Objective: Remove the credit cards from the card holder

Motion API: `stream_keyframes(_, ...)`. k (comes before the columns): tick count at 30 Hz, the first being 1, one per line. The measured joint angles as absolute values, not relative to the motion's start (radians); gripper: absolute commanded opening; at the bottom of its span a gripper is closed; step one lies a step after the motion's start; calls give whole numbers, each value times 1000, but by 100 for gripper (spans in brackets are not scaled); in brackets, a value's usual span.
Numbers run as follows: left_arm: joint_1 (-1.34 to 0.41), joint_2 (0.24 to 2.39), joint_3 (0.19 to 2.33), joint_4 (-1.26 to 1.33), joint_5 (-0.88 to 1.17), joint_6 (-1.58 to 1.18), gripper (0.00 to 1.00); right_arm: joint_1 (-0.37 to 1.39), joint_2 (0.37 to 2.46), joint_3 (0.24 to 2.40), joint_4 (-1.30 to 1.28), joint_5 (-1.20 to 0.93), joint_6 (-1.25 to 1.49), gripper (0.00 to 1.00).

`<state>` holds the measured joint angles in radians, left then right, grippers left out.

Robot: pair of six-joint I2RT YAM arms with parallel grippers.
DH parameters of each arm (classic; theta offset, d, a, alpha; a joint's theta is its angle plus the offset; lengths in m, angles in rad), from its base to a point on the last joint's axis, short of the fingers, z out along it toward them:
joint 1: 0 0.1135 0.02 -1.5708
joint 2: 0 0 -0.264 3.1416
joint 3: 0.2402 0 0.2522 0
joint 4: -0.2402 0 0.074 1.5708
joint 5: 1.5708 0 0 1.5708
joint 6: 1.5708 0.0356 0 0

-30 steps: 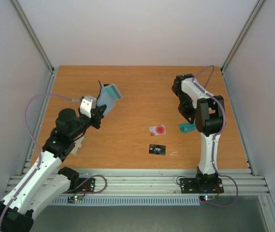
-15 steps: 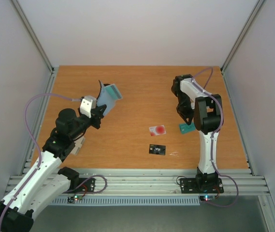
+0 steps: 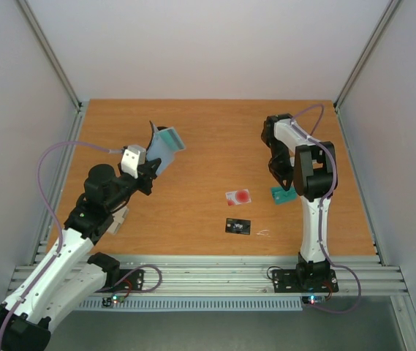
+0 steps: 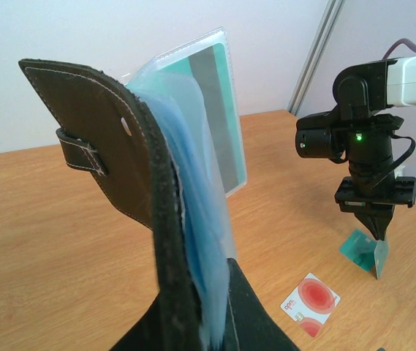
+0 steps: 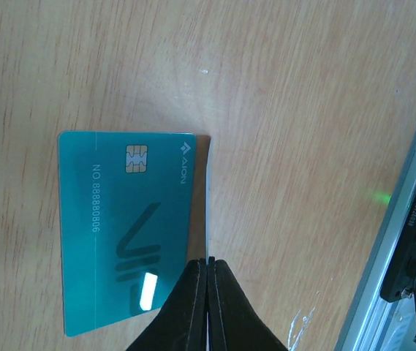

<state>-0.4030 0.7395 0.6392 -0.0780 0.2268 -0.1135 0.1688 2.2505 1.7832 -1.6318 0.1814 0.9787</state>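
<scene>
My left gripper (image 3: pixel 153 167) is shut on the black card holder (image 3: pixel 165 150) and holds it upright and open above the table's left side. In the left wrist view the gripper (image 4: pixel 206 292) clamps the holder's (image 4: pixel 112 131) lower edge. Pale blue sleeves fan out, and a teal card (image 4: pixel 215 110) sits in a clear sleeve. My right gripper (image 5: pixel 208 262) is shut on a thin card (image 5: pixel 207 197) seen edge-on, standing beside a teal card (image 5: pixel 120 227) lying flat on the table (image 3: pixel 282 194). A whitish card with a red spot (image 3: pixel 238 196) and a black card (image 3: pixel 237 227) lie on the table.
The wooden table (image 3: pixel 215 139) is enclosed by pale side walls and metal frame posts. An aluminium rail (image 5: pixel 405 219) runs along the near edge, close to my right gripper. A small white scuff (image 3: pixel 264 233) lies beside the black card.
My right gripper has shifted slightly and come down over the teal card on the table. My left arm and the card holder have not moved.
</scene>
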Motion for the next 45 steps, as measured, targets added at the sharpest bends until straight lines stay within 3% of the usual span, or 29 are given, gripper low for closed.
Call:
stream_keyframes(5, -403, 740, 639, -78, 227, -114, 0, 169, 2266, 1804, -1633, 182, 974, 11)
stream_keyframes(6, -403, 740, 639, -78, 227, -114, 0, 169, 2267, 1808, -1633, 182, 971, 19)
stream_keyframes(7, -403, 740, 639, -78, 227, -114, 0, 169, 2267, 1811, -1633, 183, 970, 37)
stream_keyframes(10, -403, 740, 639, -78, 228, -114, 0, 169, 2267, 1815, -1633, 185, 962, 70)
stream_keyframes(15, -403, 740, 639, -78, 235, -115, 0, 168, 2252, 1840, -1632, 191, 915, 95)
stream_keyframes(16, -403, 740, 639, -77, 239, -115, 0, 168, 2241, 1852, -1631, 192, 899, 96)
stream_keyframes(21, -403, 739, 639, -43, 313, -118, 0, 172, 2074, 1895, -1573, 187, 717, 98)
stream_keyframes(25, -400, 741, 636, 40, 439, -114, 0, 209, 1785, 1820, -1304, 131, 398, 97)
stream_keyframes(31, -399, 765, 636, 189, 658, -91, 0, 279, 1346, 1670, -909, -381, -32, 82)
stream_keyframes(38, -399, 774, 661, 260, 684, -13, 0, 328, 1311, 1713, -768, -859, -166, 81)
stream_keyframes(45, -398, 784, 664, 277, 666, 8, 0, 565, 1401, 1746, -802, -811, -273, 62)
